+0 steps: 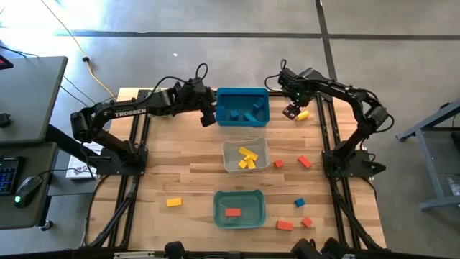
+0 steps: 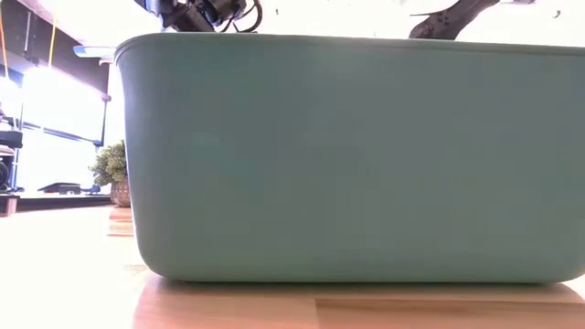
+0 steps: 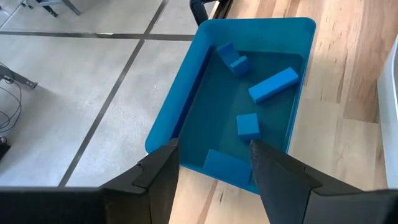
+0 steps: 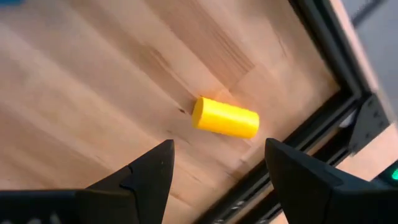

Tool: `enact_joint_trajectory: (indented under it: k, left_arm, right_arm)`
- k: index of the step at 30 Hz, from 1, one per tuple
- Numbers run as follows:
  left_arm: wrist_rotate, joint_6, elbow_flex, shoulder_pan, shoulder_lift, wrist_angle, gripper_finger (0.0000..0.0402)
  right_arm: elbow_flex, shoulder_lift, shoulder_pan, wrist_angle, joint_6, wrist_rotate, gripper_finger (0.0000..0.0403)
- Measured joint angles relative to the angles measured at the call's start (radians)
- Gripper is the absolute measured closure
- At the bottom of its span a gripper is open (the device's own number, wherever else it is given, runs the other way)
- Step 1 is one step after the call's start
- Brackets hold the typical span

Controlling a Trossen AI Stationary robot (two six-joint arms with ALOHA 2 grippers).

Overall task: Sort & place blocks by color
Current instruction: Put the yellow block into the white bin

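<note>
Here the right gripper (image 1: 292, 113) hangs with its fingers spread apart, empty, over a yellow cylinder block (image 4: 225, 117) at the upper right of the table (image 1: 180, 173). The left gripper (image 1: 208, 117), fingers also apart and empty, hovers at the blue bin (image 3: 186, 106) at upper centre, which holds blue blocks (image 3: 273, 84). Below it, a clear bin (image 1: 228, 157) holds yellow blocks (image 1: 247, 158), a teal bin (image 1: 219, 208) a red block (image 1: 232, 212); others lie loose.

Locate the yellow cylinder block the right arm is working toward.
In the high view the yellow cylinder lies on the table's far right corner, just right of the blue bin, with the open right gripper hovering beside it.
</note>
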Motion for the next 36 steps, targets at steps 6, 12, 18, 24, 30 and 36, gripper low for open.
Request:
enact_joint_trajectory:
  k: [6,12,18,24,30,36]
  left_arm:
    - [0.0,0.0,0.0,0.0,0.0,0.002,0.0218]
    - [-0.001,-0.002,0.0,0.0,0.0,0.001,0.0218]
    - [-0.001,-0.025,0.0,0.0,0.0,0.001,0.0218]
    - [-0.001,-0.072,0.0,0.0,0.0,0.001,0.0218]
    - [-0.001,-0.079,0.0,0.0,0.0,0.001,0.0218]
    - [-0.001,-0.079,0.0,0.0,0.0,0.001,0.0218]
  right_arm:
    - [0.0,0.078,-0.027,0.009,0.161,-0.07,0.0165]
    - [0.0,0.12,-0.025,-0.017,-0.063,-0.011,0.0165]
    - [0.0,0.152,-0.025,-0.056,-0.263,0.035,0.0165]
    - [0.0,0.21,-0.022,-0.098,-0.365,0.082,0.0165]
    - [0.0,0.272,-0.022,-0.071,-0.401,0.15,0.0165]
    - [0.0,0.319,-0.022,-0.031,-0.401,0.159,0.0165]
